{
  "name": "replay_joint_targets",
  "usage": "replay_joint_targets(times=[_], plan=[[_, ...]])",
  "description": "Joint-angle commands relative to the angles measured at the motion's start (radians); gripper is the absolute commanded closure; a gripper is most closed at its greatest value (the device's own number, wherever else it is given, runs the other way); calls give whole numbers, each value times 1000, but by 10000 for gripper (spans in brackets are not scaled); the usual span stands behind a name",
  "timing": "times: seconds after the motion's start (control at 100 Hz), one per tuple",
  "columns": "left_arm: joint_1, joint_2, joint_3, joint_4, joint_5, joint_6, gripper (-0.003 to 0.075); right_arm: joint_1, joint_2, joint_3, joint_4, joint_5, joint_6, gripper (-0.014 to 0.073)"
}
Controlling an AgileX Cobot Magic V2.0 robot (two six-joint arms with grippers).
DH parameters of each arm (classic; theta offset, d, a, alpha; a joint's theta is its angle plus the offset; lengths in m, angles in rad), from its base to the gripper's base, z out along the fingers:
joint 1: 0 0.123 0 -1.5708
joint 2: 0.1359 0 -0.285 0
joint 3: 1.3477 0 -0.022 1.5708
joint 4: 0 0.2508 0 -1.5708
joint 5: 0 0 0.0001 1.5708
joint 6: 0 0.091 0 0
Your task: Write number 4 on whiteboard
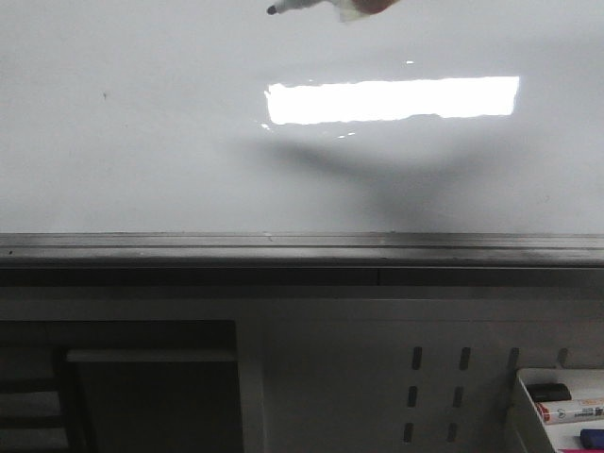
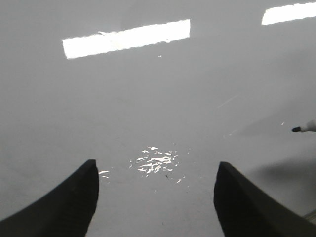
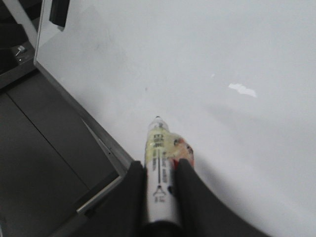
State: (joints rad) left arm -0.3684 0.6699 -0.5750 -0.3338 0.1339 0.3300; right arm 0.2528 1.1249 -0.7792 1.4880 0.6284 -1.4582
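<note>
From the front, the whiteboard (image 1: 142, 142) fills the upper half of the view, glossy white, with a bright rectangular reflection (image 1: 392, 99) right of centre and a soft shadow below it. No drawn 4 can be made out on it. At the very top edge a marker (image 1: 297, 8) pokes in, its black tip pointing left; what holds it is cut off by the frame. Under the board runs a grey metal rail (image 1: 302, 250), then a grey slotted panel (image 1: 439, 392). A white tray (image 1: 522, 401) at the lower right holds more markers.

In the left wrist view, the left gripper (image 2: 157, 197) hangs over the bare board — its dark jaws spread wide, nothing between them. The black marker tip shows at the far edge of this view, near the board's surface.

In the right wrist view, the right gripper (image 3: 160, 170) pinches the marker's barrel between its two dark jaws, the black tip pointing at the board near the metal-edged border. Whether the tip touches the surface cannot be told.
</note>
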Motion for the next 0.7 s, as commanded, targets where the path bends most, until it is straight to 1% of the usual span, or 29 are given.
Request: replay_joint_targets(times=[0.0, 0.18, 0.32, 0.41, 0.53, 0.69], plan=[[3, -4, -27, -15, -78, -9, 260, 35, 29, -76, 68, -26, -47, 643], [3, -4, -27, -15, -78, -9, 260, 189, 116, -164, 62, -218, -108, 643], [3, -4, -27, -15, -78, -9, 260, 278, 166, -199, 60, -396, -144, 643], [3, -4, -27, -15, -78, -9, 260, 294, 183, -208, 60, -462, -157, 643], [3, -4, -27, -15, -78, -9, 260, 294, 204, -208, 60, -502, -159, 643], [3, -4, -27, -15, -78, -9, 260, 294, 249, -208, 65, -492, -159, 643]])
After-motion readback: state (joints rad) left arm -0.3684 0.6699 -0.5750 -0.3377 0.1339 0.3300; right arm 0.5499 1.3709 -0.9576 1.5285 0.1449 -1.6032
